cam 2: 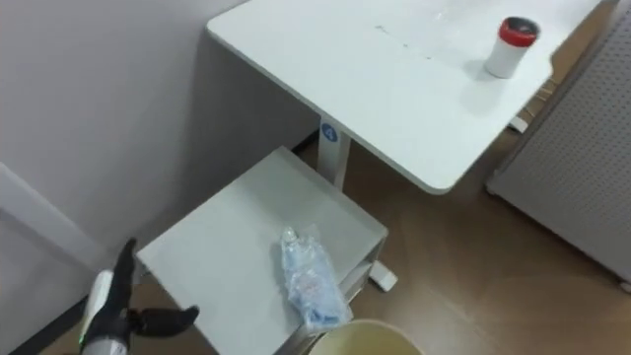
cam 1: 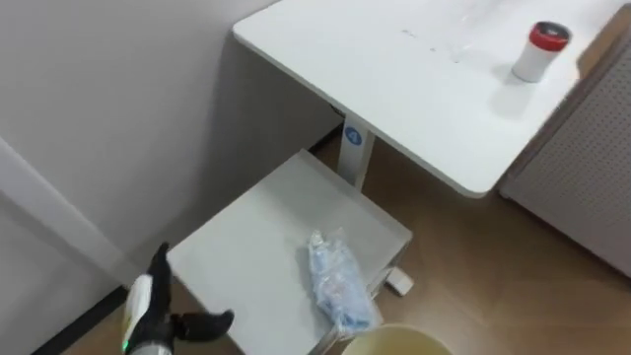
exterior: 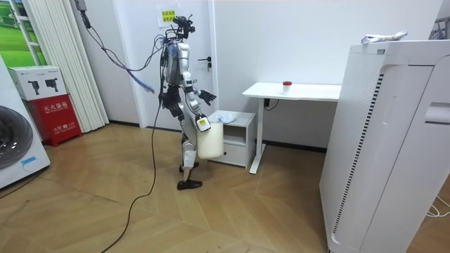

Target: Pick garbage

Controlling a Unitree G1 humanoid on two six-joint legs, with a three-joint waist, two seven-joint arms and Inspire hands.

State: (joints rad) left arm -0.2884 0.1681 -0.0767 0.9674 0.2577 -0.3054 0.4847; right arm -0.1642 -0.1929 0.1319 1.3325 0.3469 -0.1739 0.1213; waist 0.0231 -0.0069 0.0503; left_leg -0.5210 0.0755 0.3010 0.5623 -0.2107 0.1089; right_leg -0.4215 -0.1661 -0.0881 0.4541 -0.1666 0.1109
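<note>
A crumpled clear, bluish plastic wrapper (cam 1: 338,281) (cam 2: 312,278) lies on the near right part of a low white cabinet's top (cam 1: 246,247), close to its edge. My left hand (cam 1: 148,314) (cam 2: 108,304) hovers open at the cabinet's near left corner, fingers straight and thumb spread, well left of the wrapper. The rim of a cream bin (cam 1: 396,342) (cam 2: 360,338) shows just below the wrapper. In the room view I stand in front of the cabinet (exterior: 235,137) with the bin (exterior: 211,140) hanging at my right hand (exterior: 203,125); that hand's grip is too small to read.
A white desk (cam 1: 414,89) stands over the cabinet's far side, with a white, red-capped can (cam 1: 540,51) (cam 2: 509,45) on it. A grey wall runs along the left. A tall white appliance (exterior: 387,140) stands at the room view's right, on wooden floor.
</note>
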